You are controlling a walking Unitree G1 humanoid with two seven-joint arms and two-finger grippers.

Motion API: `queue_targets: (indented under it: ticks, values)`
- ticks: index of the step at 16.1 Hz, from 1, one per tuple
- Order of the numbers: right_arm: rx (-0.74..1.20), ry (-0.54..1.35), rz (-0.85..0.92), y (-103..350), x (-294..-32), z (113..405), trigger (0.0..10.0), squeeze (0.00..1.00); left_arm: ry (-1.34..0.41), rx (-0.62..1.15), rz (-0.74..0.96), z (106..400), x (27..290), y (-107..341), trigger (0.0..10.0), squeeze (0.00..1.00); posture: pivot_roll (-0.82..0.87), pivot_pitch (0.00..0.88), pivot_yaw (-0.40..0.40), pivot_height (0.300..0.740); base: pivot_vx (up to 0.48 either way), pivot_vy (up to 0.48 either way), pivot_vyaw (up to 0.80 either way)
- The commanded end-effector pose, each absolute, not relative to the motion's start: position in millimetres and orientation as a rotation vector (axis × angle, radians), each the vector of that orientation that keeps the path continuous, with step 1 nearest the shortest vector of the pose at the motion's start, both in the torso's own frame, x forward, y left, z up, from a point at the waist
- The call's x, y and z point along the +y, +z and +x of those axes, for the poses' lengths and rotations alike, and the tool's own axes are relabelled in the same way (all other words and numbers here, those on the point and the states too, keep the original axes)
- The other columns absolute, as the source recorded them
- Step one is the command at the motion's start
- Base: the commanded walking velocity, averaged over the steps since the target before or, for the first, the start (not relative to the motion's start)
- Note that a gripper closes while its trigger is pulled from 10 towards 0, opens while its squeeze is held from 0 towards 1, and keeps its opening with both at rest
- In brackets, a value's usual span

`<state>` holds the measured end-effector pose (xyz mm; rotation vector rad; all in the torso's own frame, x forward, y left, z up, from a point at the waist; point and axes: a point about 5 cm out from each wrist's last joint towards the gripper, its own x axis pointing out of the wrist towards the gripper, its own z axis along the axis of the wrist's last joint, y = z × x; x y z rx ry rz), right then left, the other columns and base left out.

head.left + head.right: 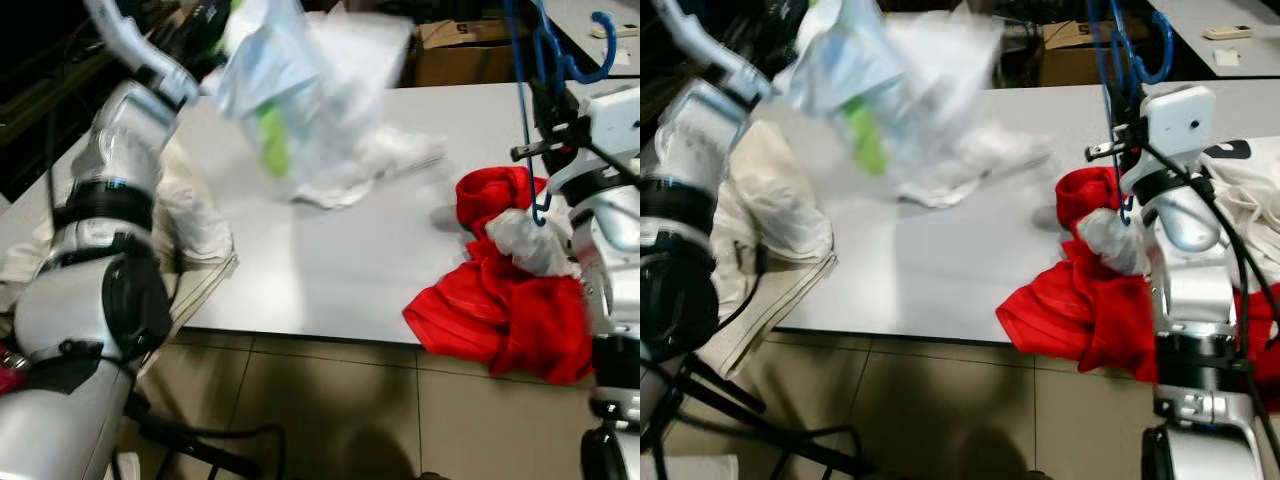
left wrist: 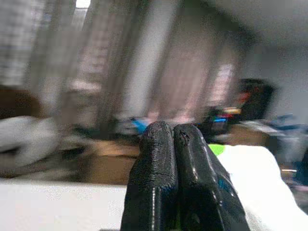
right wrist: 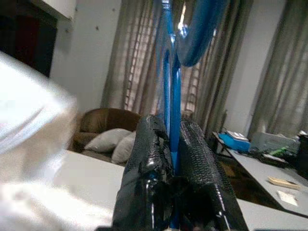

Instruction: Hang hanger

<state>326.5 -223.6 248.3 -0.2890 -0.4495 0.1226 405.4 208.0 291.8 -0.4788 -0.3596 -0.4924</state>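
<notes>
A blue hanger (image 1: 558, 48) stands upright over the right side of the white table (image 1: 330, 260), its hook (image 1: 603, 45) sticking out to the right. My right gripper (image 3: 169, 126) is shut on the hanger's thin blue stem (image 3: 171, 96). My left arm is raised at the far left of the table. Its gripper (image 2: 166, 131) is shut, with a white garment with a green print (image 1: 300, 90) hanging from it, blurred, above the tabletop.
A red cloth (image 1: 500, 305) with a white piece (image 1: 535, 245) on it lies at the table's front right, partly over the edge. A cream cloth (image 1: 190, 220) drapes over the left edge. A cardboard box (image 1: 460, 48) stands behind. Cables (image 1: 220, 440) cross the tiled floor.
</notes>
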Motion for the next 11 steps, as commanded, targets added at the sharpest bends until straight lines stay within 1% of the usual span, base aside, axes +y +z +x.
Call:
queue_targets:
  ticks: [1, 3, 4, 5, 7, 8, 9, 10, 11]
  values:
    - [-0.471, 0.179, -0.276, 244, -210, 319, 10.0, 0.00, -0.319, -0.316, -0.426, 404, 233, 274, 0.0, 0.00, -0.14, 0.000, 0.130, 0.740, 0.000, 0.000, 0.00]
    - [-0.457, 0.215, -0.265, 237, -205, 311, 10.0, 0.00, -0.168, -0.208, -0.352, 399, 253, 244, 0.0, 0.00, -0.14, 0.000, 0.133, 0.740, 0.000, 0.000, 0.00]
    - [-0.446, 0.214, -0.262, 233, -206, 308, 10.0, 0.00, -0.133, -0.144, -0.293, 395, 260, 227, 0.0, 0.00, -0.15, 0.000, 0.139, 0.740, 0.000, 0.000, 0.00]
    - [-0.416, 0.195, -0.258, 224, -211, 302, 10.0, 0.00, -0.164, -0.035, -0.200, 387, 263, 195, 0.0, 0.00, -0.16, 0.000, 0.146, 0.740, 0.000, 0.000, 0.00]
    - [-0.363, 0.193, -0.266, 213, -216, 296, 10.0, 0.00, -0.258, 0.014, -0.189, 383, 252, 180, 0.0, 0.00, -0.16, 0.000, 0.148, 0.740, 0.000, 0.000, 0.00]
    - [-0.251, 0.242, -0.285, 197, -215, 290, 10.0, 0.00, -0.267, 0.093, -0.089, 383, 247, 170, 10.0, 0.00, -0.16, 0.000, 0.147, 0.740, 0.000, 0.000, 0.00]
    - [-0.251, 0.242, -0.285, 197, -215, 290, 10.0, 0.00, -0.267, 0.093, -0.089, 383, 247, 170, 10.0, 0.00, -0.16, 0.000, 0.147, 0.740, 0.000, 0.000, 0.00]
    - [-0.188, 0.292, -0.289, 187, -212, 285, 10.0, 0.00, -0.260, 0.106, -0.024, 384, 245, 171, 10.0, 0.00, -0.16, 0.000, 0.149, 0.740, 0.000, 0.000, 0.00]
    - [-0.074, 0.367, -0.301, 169, -204, 275, 10.0, 0.00, -0.302, 0.071, 0.004, 388, 240, 183, 10.0, 1.00, -0.17, 0.000, 0.154, 0.740, 0.000, 0.000, 0.00]
